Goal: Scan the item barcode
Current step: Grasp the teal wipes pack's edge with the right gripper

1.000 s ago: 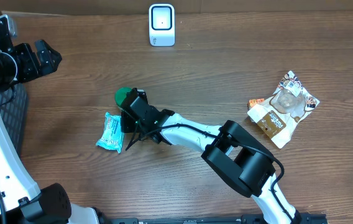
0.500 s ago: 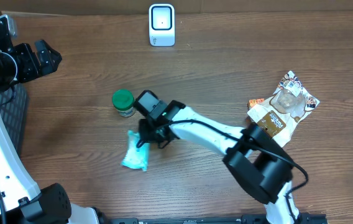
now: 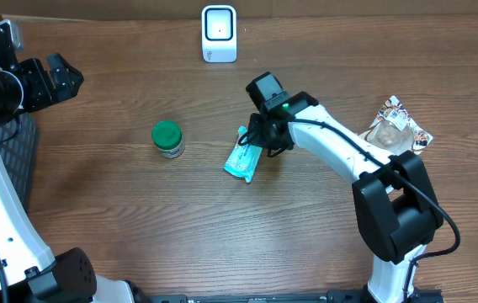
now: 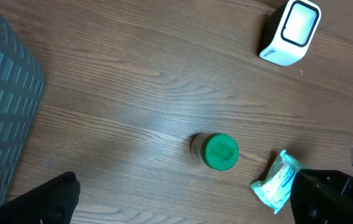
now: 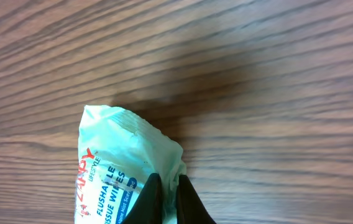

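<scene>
A light teal pack of flushable wipes [image 3: 245, 158] hangs just above the table's middle, pinched at one edge by my right gripper [image 3: 262, 140], which is shut on it. The right wrist view shows the pack [image 5: 117, 171] with both black fingertips squeezing its crinkled edge, the right gripper [image 5: 167, 182] at the bottom. No barcode shows on the visible face. The white scanner [image 3: 219, 34] stands at the far edge, well behind the pack. My left gripper [image 3: 52, 77] stays open at the far left, high above the table; its view shows the pack [image 4: 277, 186] and the scanner [image 4: 290, 32].
A small jar with a green lid [image 3: 167, 139] stands left of the pack, also seen as the jar [image 4: 219, 152] from the left wrist. Snack packets [image 3: 386, 145] lie at the right. A dark mesh basket [image 3: 16, 156] sits at the left edge.
My right gripper has carried the wipes pack from beside the green-lidded jar rightward and toward the far side, nearer the scanner. The left arm has not moved.
</scene>
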Tool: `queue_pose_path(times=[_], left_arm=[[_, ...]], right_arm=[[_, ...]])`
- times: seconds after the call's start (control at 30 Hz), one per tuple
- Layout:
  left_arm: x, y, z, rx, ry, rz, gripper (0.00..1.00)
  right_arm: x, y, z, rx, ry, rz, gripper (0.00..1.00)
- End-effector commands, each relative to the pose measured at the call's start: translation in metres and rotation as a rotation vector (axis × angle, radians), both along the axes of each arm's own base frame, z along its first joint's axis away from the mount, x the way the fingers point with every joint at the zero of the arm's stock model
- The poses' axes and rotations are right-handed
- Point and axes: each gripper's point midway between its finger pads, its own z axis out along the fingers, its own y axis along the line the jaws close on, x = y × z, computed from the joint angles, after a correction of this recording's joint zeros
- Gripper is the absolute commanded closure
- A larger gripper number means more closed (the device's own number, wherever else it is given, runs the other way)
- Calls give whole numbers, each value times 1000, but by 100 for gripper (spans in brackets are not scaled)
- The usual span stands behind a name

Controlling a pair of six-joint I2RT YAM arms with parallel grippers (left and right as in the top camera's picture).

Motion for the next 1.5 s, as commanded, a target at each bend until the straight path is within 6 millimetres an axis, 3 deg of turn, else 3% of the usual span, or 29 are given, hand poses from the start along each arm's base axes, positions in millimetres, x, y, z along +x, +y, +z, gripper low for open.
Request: queue_pose_path(times=[0.0,0.07,0.13,0.17,0.27,0.5,0.77,0.93,1.17,1.47], left_arm=[[0,-2,8,13,-25,-22,0],[0,-2,8,13,-25,-22,0],[0,-2,8,13,-25,-22,1],[0,-2,8,13,-25,-22,0],[0,-2,8,13,-25,-22,0],[0,-2,8,13,-25,-22,0],[0,-2,8,13,-25,-22,0],[0,-2,8,13,-25,-22,0],[0,-2,8,13,-25,-22,0],[0,-2,8,13,-25,-22,1]], right_arm=[[-3,-3,10,-7,-14,67,96],[-7,-7,9,-19,3,79,85],[-12,-11,7,-38,21,118,51],[-15,-13,6,-48,34,140,42],[-30,-12,4,-41,88,208,32],[-56,14,8,94,188,230,30],[-51,37,6,-55,31,242,23],[-39,39,6,-199,-107,237,27],[-45,35,-6,-376,-160,279,31],[-44,46,-21,-426,-190,377,33]])
